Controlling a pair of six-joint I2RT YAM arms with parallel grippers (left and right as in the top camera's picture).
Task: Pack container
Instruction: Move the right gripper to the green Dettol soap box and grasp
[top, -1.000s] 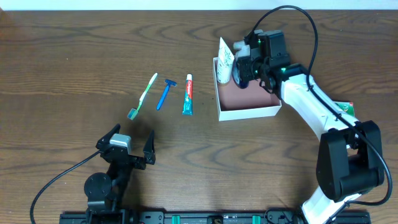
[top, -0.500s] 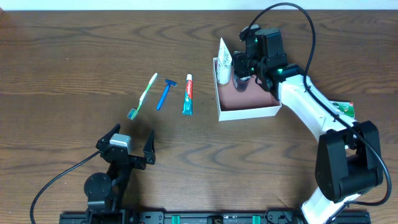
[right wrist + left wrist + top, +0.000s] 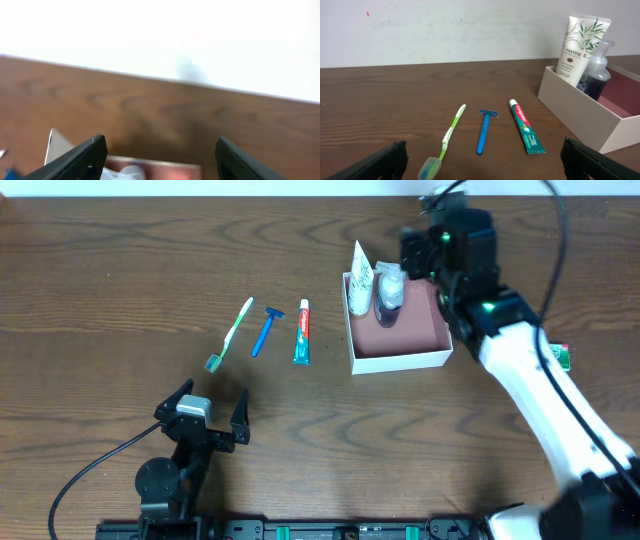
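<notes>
Lifted up and away from the pump bottle (image 3: 388,292), the right pincer (image 3: 160,142) now hangs over the far edge of the container (image 3: 400,361) at the upper right of the overhead frame, jaws apart and empty. That pink-floored box sits on the tabletop (image 3: 100,270) right of centre, the bottle upright inside beside a white tube (image 3: 361,275). At lower left the left pincer (image 3: 214,392) rests wide apart, holding nothing.
</notes>
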